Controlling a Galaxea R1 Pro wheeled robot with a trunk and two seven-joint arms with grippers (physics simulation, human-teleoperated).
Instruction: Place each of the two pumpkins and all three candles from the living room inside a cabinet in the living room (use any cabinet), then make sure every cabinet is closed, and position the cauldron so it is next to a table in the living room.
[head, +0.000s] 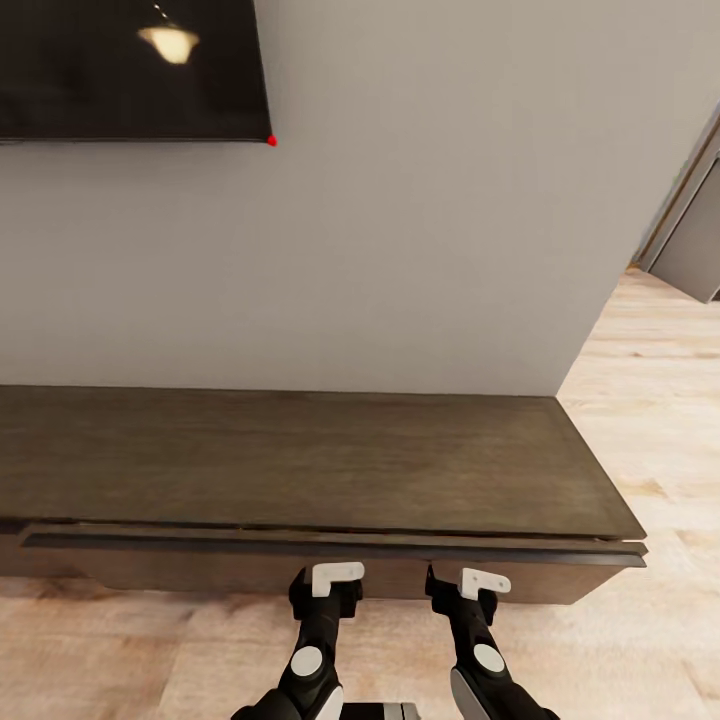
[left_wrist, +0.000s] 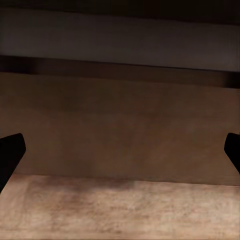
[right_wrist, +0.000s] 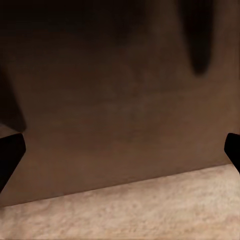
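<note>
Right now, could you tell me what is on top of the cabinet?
The cabinet top is bare dark wood, with a grey wall behind. Its right-hand drawer front looks slightly open, but the inside is hidden.

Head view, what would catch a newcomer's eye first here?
The long dark-brown cabinet stretches across the middle against the grey wall, its right-hand drawer front looking slightly open. Just before its front edge hang the left gripper and right gripper, both with fingers spread and empty. A black screen sits on the wall at upper left.
</note>
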